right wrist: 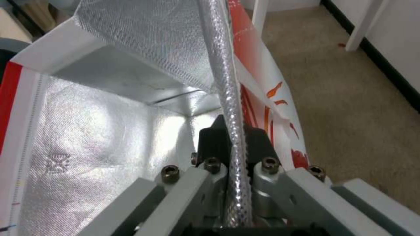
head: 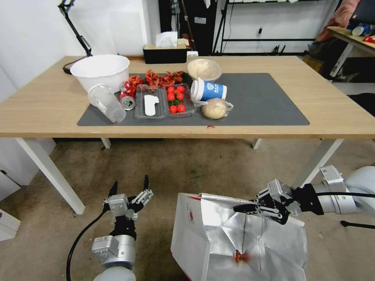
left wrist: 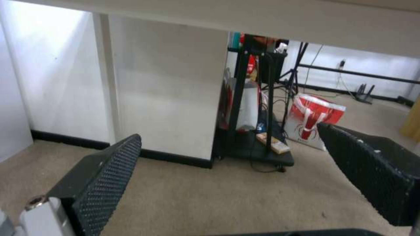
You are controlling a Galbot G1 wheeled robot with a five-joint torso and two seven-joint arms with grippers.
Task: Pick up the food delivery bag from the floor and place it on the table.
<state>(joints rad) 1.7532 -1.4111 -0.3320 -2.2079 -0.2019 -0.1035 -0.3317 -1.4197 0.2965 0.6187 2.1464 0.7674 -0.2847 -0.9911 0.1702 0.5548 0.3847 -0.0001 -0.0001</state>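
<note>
the right end effector (head: 250, 209) is clamped on the foil-lined top edge of the bag (head: 218, 238), at the rim of its open mouth. in the right wrist view the two fingers (right wrist: 210, 139) are pressed together with a thin fold of silver lining pinched between them. the hold is on the wall of the bag, not on a handle.

the bag stands on the carpeted floor (head: 164, 168) in front of the bench (head: 332, 113), near the robot and well below the bench top. its mouth gapes and the foil wall is creased. something small and red lies inside it.

the left end effector (head: 130, 186) is apart and empty. it hovers low over the floor, beside the bag but not touching it, pointing toward the space under the bench.

on the bench, the grey mat (head: 265, 105) carries a white bowl (head: 100, 71), a tipped cup (head: 209, 90), trays and a bun. the right part of the mat is bare.

risks from here, as judged:
- a single pinch on thin foil paper may tear or slip once the bag's weight comes onto it.
- lifted from one edge, the bag is likely to hang tilted and swing, and could spill its contents.
- the bag must rise past the bench edge; a low lift would catch the bag on it.
- a landing toward the left of the mat would knock the cup or trays.
</note>
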